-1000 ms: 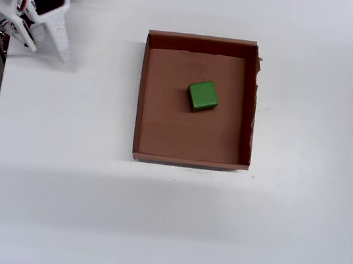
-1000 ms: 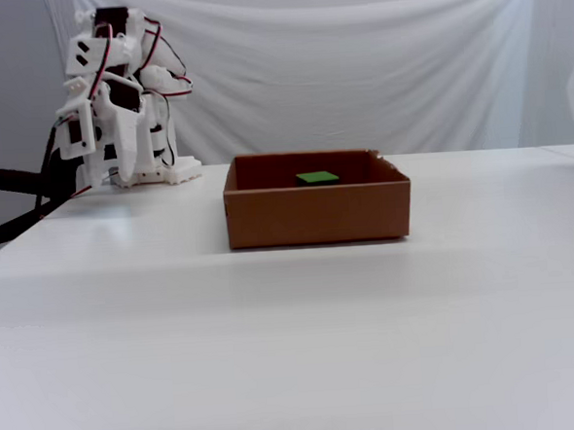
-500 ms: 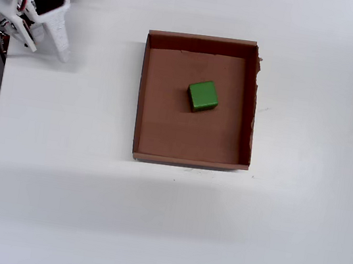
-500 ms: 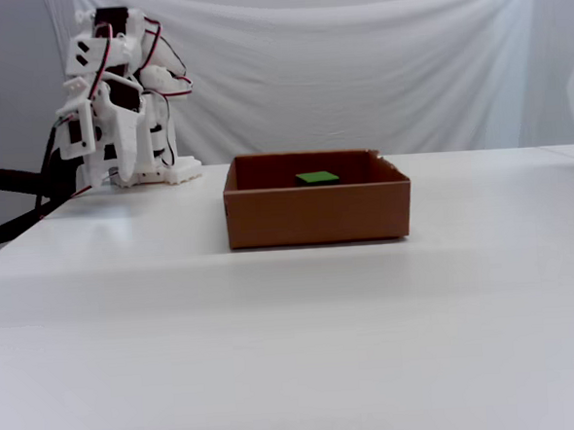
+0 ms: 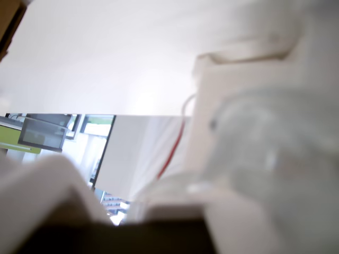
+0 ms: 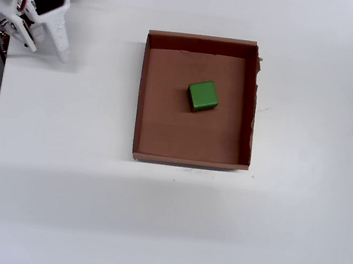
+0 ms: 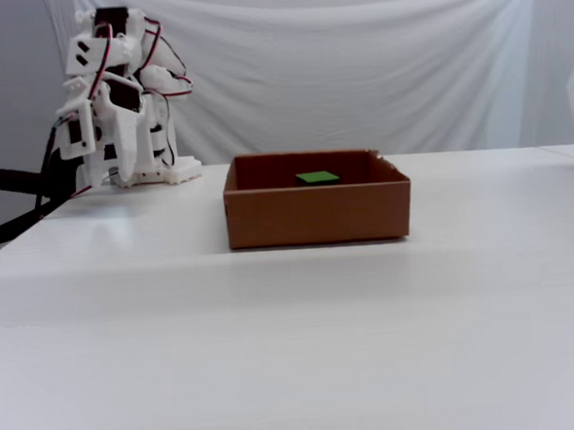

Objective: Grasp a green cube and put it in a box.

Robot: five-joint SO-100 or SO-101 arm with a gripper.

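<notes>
Overhead view: the matte green cube (image 6: 203, 96) sits on the floor of the shallow brown cardboard box (image 6: 143, 100), whose right wall is ragged. The white plastic gripper (image 6: 47, 40) is folded well apart; it is slightly parted.

Bright green cube (image 6: 203, 95), plain brown box (image 6: 140, 100), white table (image 6: 85, 211), white arm (image 7: 114, 99).

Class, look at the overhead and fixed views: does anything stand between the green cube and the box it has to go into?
Nothing does. The cube already lies inside the box, near the middle of its floor, apart from all four walls. The fixed view shows its top just above the near wall. The arm is folded at the table's corner, away from the box.
</notes>
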